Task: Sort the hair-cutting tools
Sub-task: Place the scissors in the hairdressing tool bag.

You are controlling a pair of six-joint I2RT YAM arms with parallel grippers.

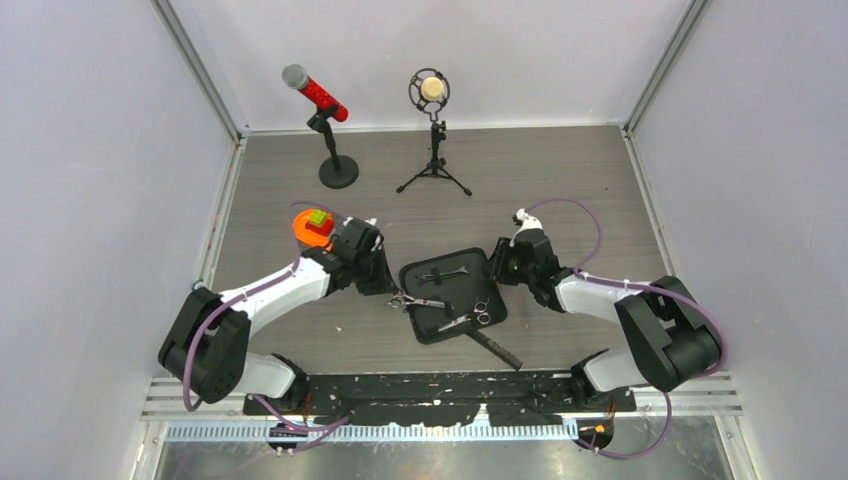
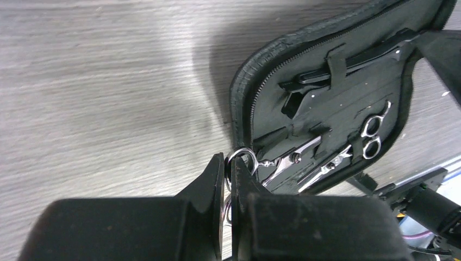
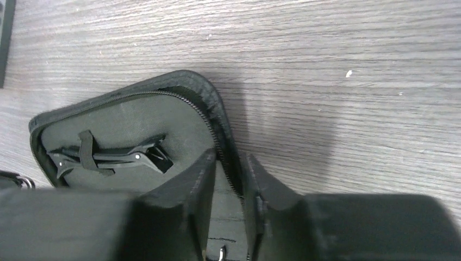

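Observation:
An open black zip case (image 1: 432,322) lies mid-table. My left gripper (image 1: 392,290) is shut on the ring handle of silver scissors (image 1: 420,301) at the case's left edge; the left wrist view shows the ring pinched between the fingers (image 2: 228,163) and the blades (image 2: 291,159) over the case (image 2: 244,81). A second pair of scissors (image 1: 470,318) (image 2: 364,138) and a black hair clip (image 1: 442,272) (image 2: 348,65) (image 3: 108,157) are strapped inside. A black comb (image 1: 496,350) lies on the table in front of the case. My right gripper (image 1: 497,262) (image 3: 228,160) is partly open over the case's right rim (image 3: 215,117).
A red microphone (image 1: 318,100) on a round base and a cream microphone (image 1: 432,90) on a tripod stand at the back. An orange dish with a green block (image 1: 313,225) sits beside the left arm. Walls close the sides.

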